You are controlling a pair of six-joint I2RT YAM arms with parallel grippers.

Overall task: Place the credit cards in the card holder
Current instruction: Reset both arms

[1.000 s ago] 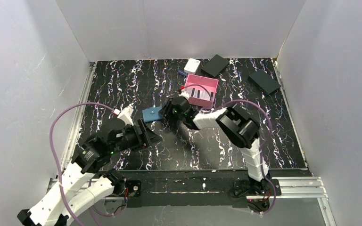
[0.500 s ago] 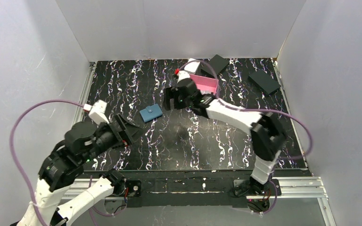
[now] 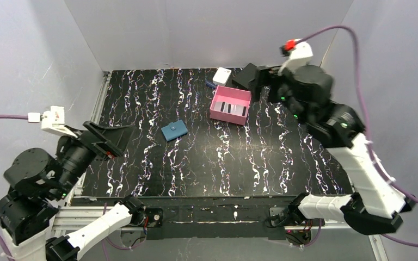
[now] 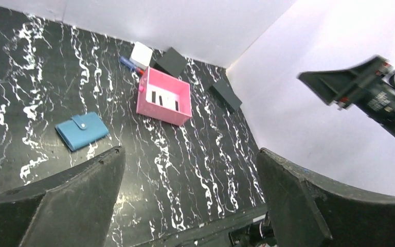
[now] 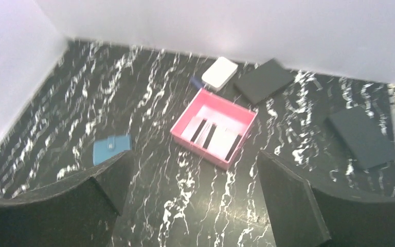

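Top view: open pink tray [image 3: 230,105] in the upper centre of the black marbled table [image 3: 223,163]. On the tray's floor lie the credit cards [image 5: 213,135], pale and flat, three dark stripes showing; their exact number cannot be told. The card holder [image 3: 174,130], a small blue wallet, lies flat on the table at centre left, below and left of the tray and well apart from it; it is folded shut, its snap tab across one edge. Just beyond the tray's far corner sits a small white box [image 5: 220,73], with a blue pen-like item [image 4: 128,63] beside it; two flat black boxes [image 5: 264,81] [image 5: 362,135] lie to the upper right. Left gripper [image 3: 114,138], at the left edge, and right gripper [image 3: 261,81], at the upper right, are raised above the table, jaws spread wide, holding nothing
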